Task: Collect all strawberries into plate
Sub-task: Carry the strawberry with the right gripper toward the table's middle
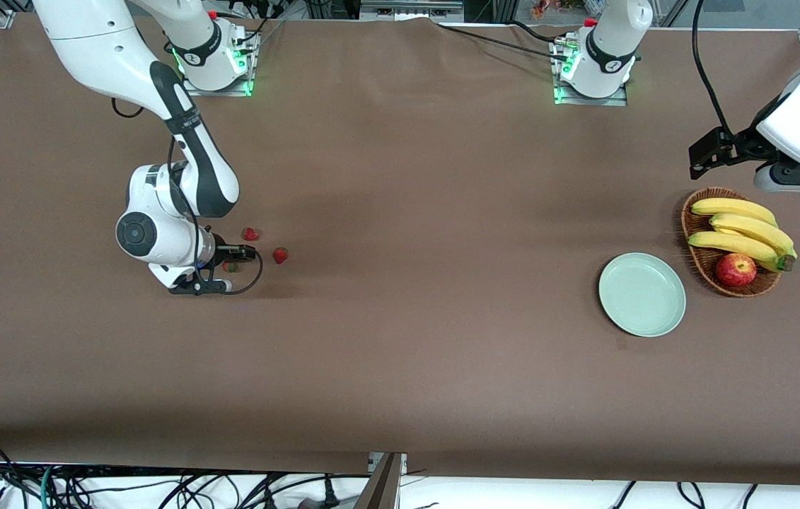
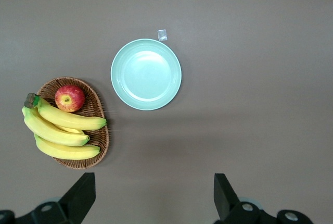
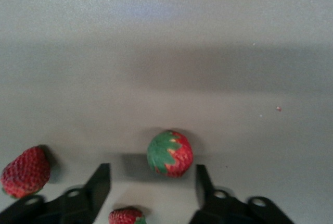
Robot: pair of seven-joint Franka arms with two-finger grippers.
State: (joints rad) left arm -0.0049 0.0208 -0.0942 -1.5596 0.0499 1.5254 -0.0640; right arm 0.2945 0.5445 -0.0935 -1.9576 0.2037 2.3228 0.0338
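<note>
1. The right gripper [image 1: 230, 266] is down at the table near the right arm's end, among the three strawberries. Its fingers [image 3: 101, 179] stand apart on either side of one strawberry [image 3: 169, 153], with a gap showing on each side of the berry, so they are not clamped on it.
2. That berry [image 1: 230, 266] lies on the brown table [image 1: 400, 339], green cap showing, mostly hidden under the gripper in the front view.
3. A second strawberry [image 1: 251, 234] lies just beside the gripper, farther from the front camera. A third strawberry [image 1: 280, 255] lies close by, toward the left arm's end.
4. The plate [image 1: 642, 294], pale green, sits well apart from the berries, toward the left arm's end of the table, with nothing on it.
5. Just beside the plate is a wicker basket [image 1: 698, 261] holding bananas [image 1: 743, 230] and an apple [image 1: 735, 269].
6. The left gripper [image 2: 153, 195] waits in the air over the basket's end of the table, its fingers wide apart and holding nothing.
</note>
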